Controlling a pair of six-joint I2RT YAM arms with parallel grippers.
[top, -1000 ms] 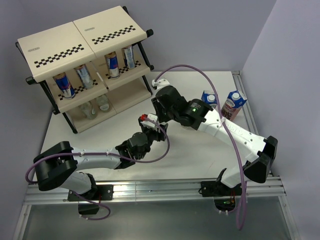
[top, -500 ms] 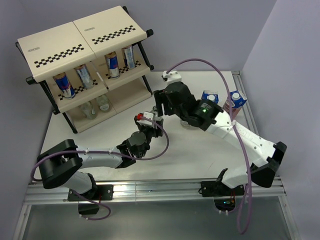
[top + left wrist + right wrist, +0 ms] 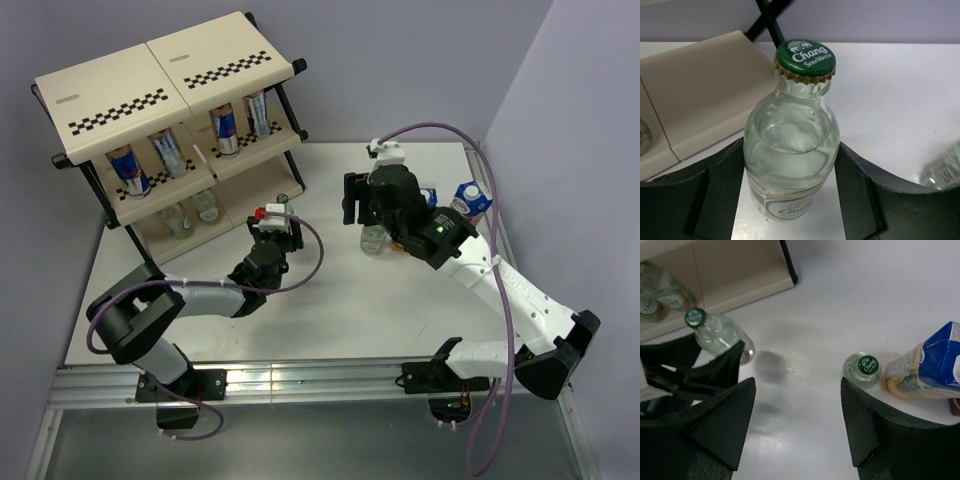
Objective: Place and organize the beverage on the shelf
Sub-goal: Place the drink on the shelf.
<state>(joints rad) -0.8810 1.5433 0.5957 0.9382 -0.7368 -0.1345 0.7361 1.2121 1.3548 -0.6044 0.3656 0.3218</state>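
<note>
My left gripper is shut on a clear glass bottle with a green cap, held upright just off the shelf's bottom right corner. Four cans stand on the middle tier and two bottles on the bottom tier. My right gripper is open and empty, hovering above the table next to another green-capped bottle. The two blue-topped cartons stand right of it.
The shelf's cream bottom panel and black frame leg lie close ahead of the held bottle. The back wall and right wall close in the table behind the cartons.
My left gripper has carried its bottle up and left to the shelf's bottom corner. My right arm has swung right and back, ending over the bottle beside the cartons.
</note>
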